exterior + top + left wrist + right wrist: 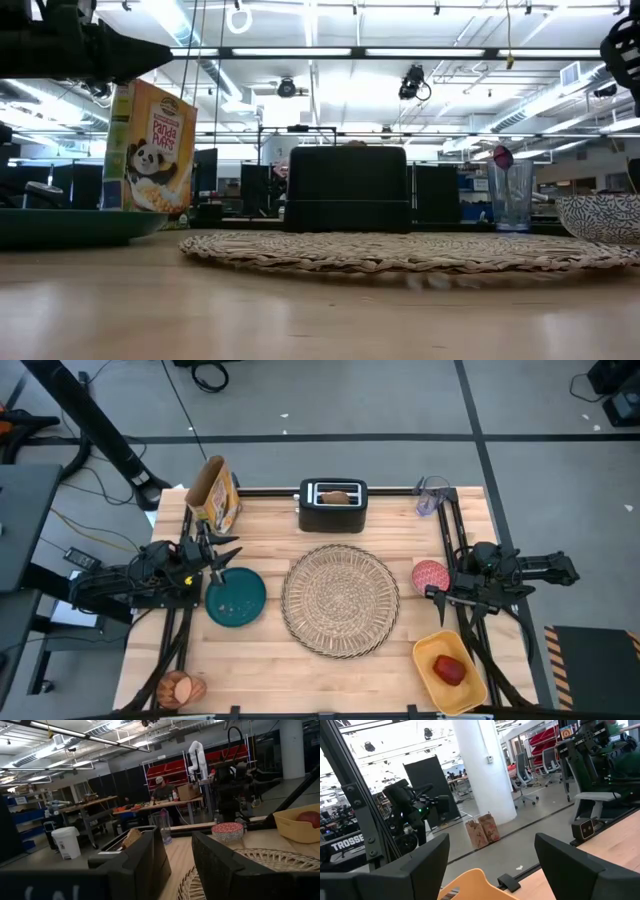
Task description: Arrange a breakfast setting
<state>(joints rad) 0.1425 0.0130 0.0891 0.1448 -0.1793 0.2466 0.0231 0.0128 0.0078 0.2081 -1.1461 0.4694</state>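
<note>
**Both arms wait at the table's sides, nothing held**

From above, the round woven placemat (341, 600) lies in the middle of the wooden table (300, 670). The teal plate (236, 597) sits just left of it, apart from its edge. The small red bowl (430, 575) stands just right of the mat. Behind the mat a black toaster (333, 506) holds the toast slice (338, 497) in its slot. A cereal box (215, 493) stands at the back left and a clear glass (430, 496) at the back right. A yellow bin (449, 670) at the front right holds the red apple (450, 671). The left gripper (226, 556) hangs over the plate's back edge with its fingers spread and empty. The right gripper (432, 593) is beside the red bowl, fingers parted, gripping nothing.

At table height, the placemat (400, 252) stretches across the middle, the plate's (75, 226) rim shows at the left, the cereal box (150, 148) behind it, the toaster (348, 188) centred, and the glass (511, 194) to the right. The patterned curve at the far right edge is probably the bowl (600, 216), seen only in part.

The left wrist camera looks past its two separated fingers (230, 865) at the toaster (125, 852), the toast (132, 837), the bowl (227, 831) and the bin (300, 825).

The right wrist camera shows its fingers (580, 862) wide apart above the yellow bin's (470, 885) edge.
</note>
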